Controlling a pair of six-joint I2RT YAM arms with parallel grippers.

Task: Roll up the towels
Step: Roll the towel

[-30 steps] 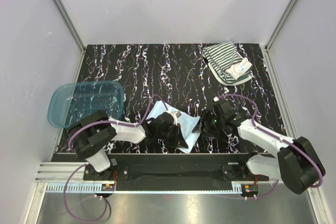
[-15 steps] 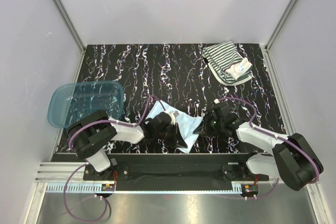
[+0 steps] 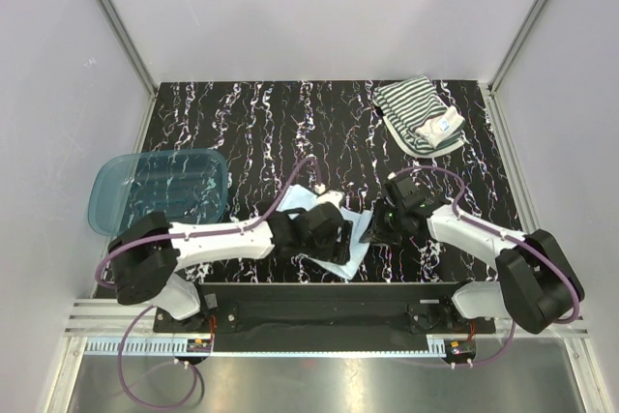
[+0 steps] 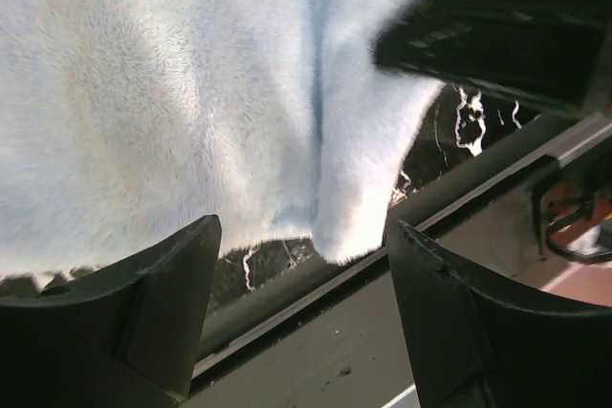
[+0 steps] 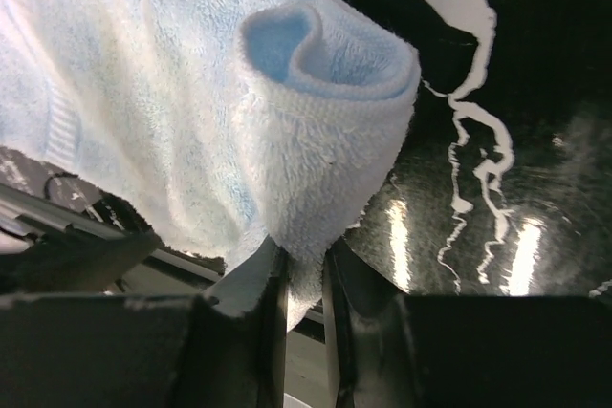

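Observation:
The light blue towel (image 3: 340, 250) lies partly folded near the table's front edge, between my two grippers. In the left wrist view this towel (image 4: 172, 93) spreads above my left gripper (image 4: 304, 308), which is open with nothing between its fingers. My left gripper (image 3: 327, 227) hovers over the towel's front part. My right gripper (image 5: 304, 279) is shut on a folded edge of the blue towel (image 5: 191, 83), at the towel's right side (image 3: 375, 231). The striped towel (image 3: 416, 115) lies bunched at the back right, far from both grippers.
A translucent blue tub (image 3: 160, 189) stands at the left edge of the black marbled table (image 3: 290, 132). The metal front rail (image 4: 316, 332) runs just beyond the towel's near edge. Grey walls close in the sides and back.
My left gripper has opened, let go of the blue towel and risen above it. My right gripper has shut on the towel's right edge.

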